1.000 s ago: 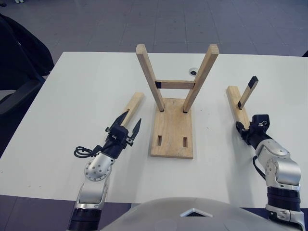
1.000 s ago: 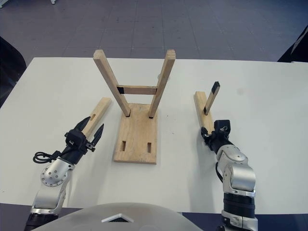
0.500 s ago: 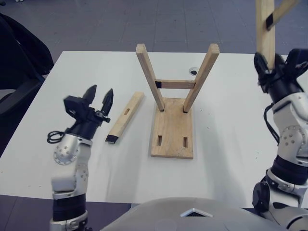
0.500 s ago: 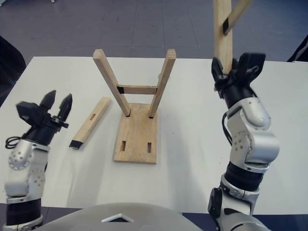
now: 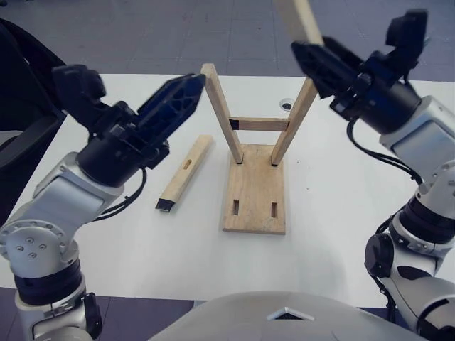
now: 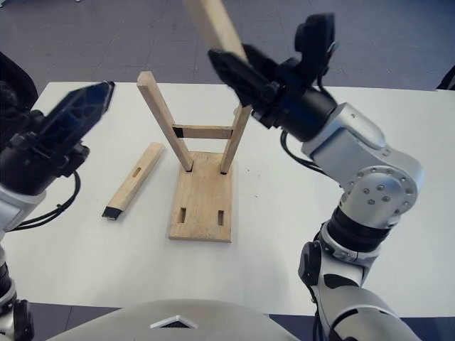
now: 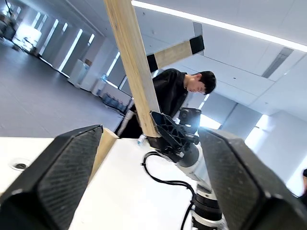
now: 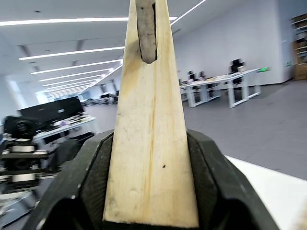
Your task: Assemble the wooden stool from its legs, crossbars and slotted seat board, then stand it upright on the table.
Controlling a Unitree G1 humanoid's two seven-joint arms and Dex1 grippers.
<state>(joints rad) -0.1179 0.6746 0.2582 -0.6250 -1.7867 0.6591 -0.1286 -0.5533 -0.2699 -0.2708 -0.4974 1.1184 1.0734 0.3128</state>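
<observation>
**Left eye view:** The right gripper (image 5: 318, 62) is swinging in from the table's right side toward the middle. It is clamped on the held leg (image 5: 299, 19), which is now leaning leftward and running out past the top edge, where half a second ago it stood straight. The left gripper (image 5: 190, 87) is rising from just above the table (image 5: 106, 234) toward the camera, tips pointing at the nearer of the two standing legs (image 5: 222, 117). The seat board (image 5: 254, 192) is lying flat mid-table as before. The standing legs are plugged into its far slots and joined by the fixed crossbar (image 5: 259, 124), and its two near slots are showing. The loose leg (image 5: 185, 172) is lying just left of the board, unmoved.

**Right eye view:** The right gripper is hanging in front of the top of the right-hand standing leg, hiding its tip. The left gripper is hovering over the table's left part, well apart from the loose leg.

**Left wrist view:** The left gripper's fingers (image 7: 62, 177) are spread wide, holding nothing. Farther off between them, the right gripper is gripping the held leg, which carries a short crossbar stub (image 7: 175, 51) on its side.

**Right wrist view:** The right gripper's fingers (image 8: 96, 177) are pressing both sides of the held leg, with a slot showing near its far end.
</observation>
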